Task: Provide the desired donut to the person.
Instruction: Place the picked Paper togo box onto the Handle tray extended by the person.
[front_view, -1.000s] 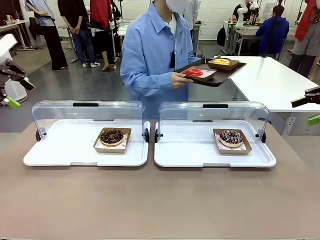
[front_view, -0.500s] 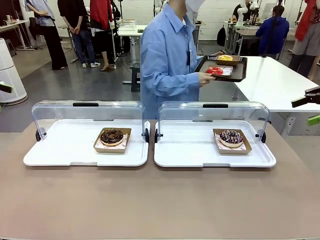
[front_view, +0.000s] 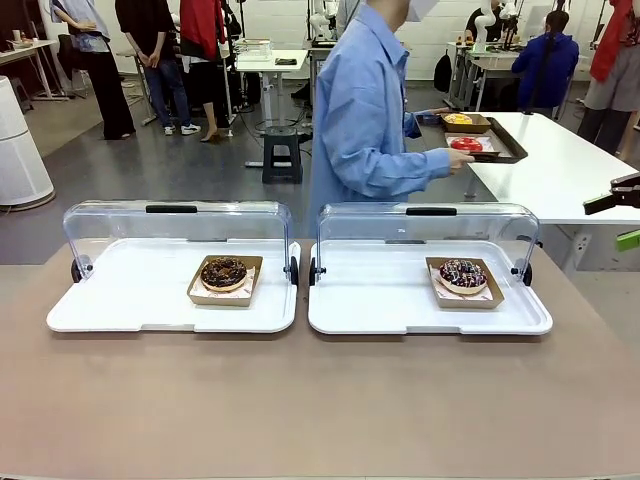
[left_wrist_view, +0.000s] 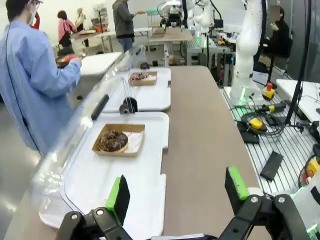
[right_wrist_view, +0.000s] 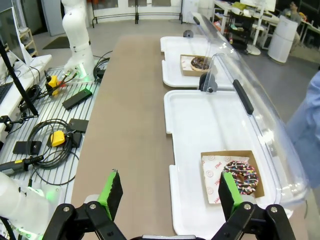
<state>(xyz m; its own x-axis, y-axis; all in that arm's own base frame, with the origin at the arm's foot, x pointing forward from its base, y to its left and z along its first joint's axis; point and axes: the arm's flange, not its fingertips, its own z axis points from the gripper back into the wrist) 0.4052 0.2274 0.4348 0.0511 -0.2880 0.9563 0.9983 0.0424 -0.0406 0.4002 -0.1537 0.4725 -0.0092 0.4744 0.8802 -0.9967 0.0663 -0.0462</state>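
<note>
Two donuts lie in paper boats on white trays. The chocolate donut (front_view: 224, 272) (left_wrist_view: 112, 141) (right_wrist_view: 201, 63) is on the left tray (front_view: 120, 300). The sprinkled donut (front_view: 463, 274) (right_wrist_view: 242, 176) (left_wrist_view: 139, 76) is on the right tray (front_view: 380, 300). Both clear lids stand raised at the far side. The person (front_view: 370, 130) (left_wrist_view: 30, 85) in a light blue shirt stands behind the trays, turned right, with a hand on a dark tray (front_view: 497, 140) of donuts. My left gripper (left_wrist_view: 177, 192) is open above the table's left end. My right gripper (right_wrist_view: 170, 192) (front_view: 620, 218) is open off the right end.
The dark tray is held at the edge of a white side table (front_view: 560, 170) at the far right. Cables and boxes lie on the slatted floor (right_wrist_view: 50, 125) on my side of the table. Other people stand far back by other tables (front_view: 150, 50).
The person has turned and stepped right, carrying the dark tray over to the white side table. My left arm has drawn back out of the front view. The donuts have not moved.
</note>
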